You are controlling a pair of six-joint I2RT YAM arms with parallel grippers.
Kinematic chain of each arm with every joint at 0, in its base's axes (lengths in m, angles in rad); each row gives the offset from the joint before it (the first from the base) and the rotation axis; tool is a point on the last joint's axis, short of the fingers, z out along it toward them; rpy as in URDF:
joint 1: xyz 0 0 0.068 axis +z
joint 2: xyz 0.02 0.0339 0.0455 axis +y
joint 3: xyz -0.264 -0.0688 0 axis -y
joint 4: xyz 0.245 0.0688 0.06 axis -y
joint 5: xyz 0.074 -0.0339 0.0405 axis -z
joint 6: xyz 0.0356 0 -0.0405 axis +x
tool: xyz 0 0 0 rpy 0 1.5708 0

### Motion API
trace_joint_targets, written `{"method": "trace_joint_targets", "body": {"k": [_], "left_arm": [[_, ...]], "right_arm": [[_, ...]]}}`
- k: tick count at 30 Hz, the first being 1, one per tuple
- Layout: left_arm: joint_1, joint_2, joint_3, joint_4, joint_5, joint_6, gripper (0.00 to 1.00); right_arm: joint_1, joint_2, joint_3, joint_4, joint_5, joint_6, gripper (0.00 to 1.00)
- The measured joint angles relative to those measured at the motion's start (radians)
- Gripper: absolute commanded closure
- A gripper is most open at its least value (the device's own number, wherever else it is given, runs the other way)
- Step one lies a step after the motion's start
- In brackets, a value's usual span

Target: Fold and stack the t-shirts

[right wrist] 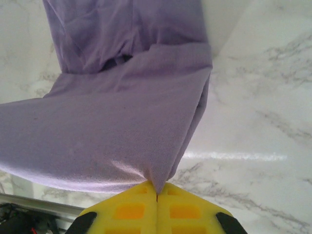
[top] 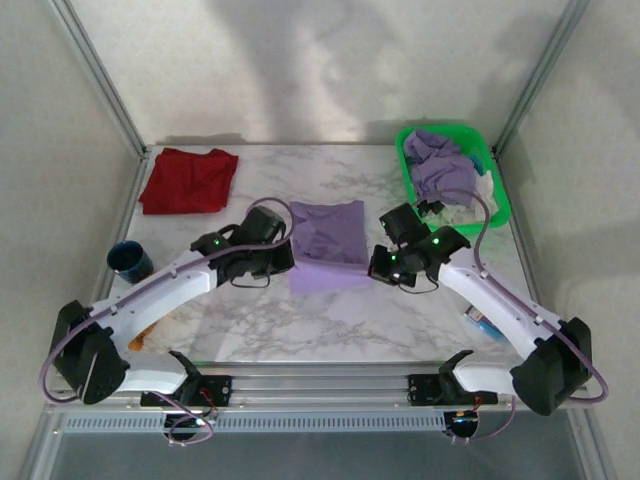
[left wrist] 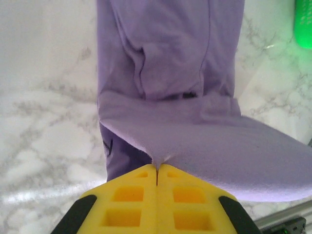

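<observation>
A purple t-shirt (top: 328,245) lies in the middle of the marble surface (top: 330,320), between the two arms, its far part flat and its near edge lifted off the marble. The left tool (left wrist: 157,168) is clenched on the near left corner of that edge, its yellow fingers (left wrist: 129,192) pressed together with a point of cloth pinched in the seam. The right tool (right wrist: 157,187) is likewise clenched on the near right corner. The raised cloth spans between them as a smooth sheet that curves over the flat part of the shirt. A red t-shirt (top: 188,180) rests at the far left corner of the surface, well apart. A green basket (top: 500,190) at the far right holds crumpled purple and white clothes (top: 440,165). A blue cup (top: 128,260) stands near the left edge, beside the left arm
</observation>
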Motion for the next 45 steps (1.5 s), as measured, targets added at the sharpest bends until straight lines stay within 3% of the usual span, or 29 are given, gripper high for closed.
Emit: {"method": "trace_joint_targets", "body": {"k": [13,31,45], "left_arm": [[0.168,0.22,0.202,-0.018,0.085,0.196,1.0],[0.316,0.47,0.306,0.04,0.289,0.278,1.0],[0.374,0.801,0.586,0.047,0.372,0.302,1.0]], "right_arm": [[-0.127,0.277,0.254,0.003,-0.077,-0.172,1.0],[-0.234,0.658,0.532,-0.016,-0.15,-0.293,1.0],[-0.28,0.845,0.691,0.061,-0.159,-0.284,1.0]]}}
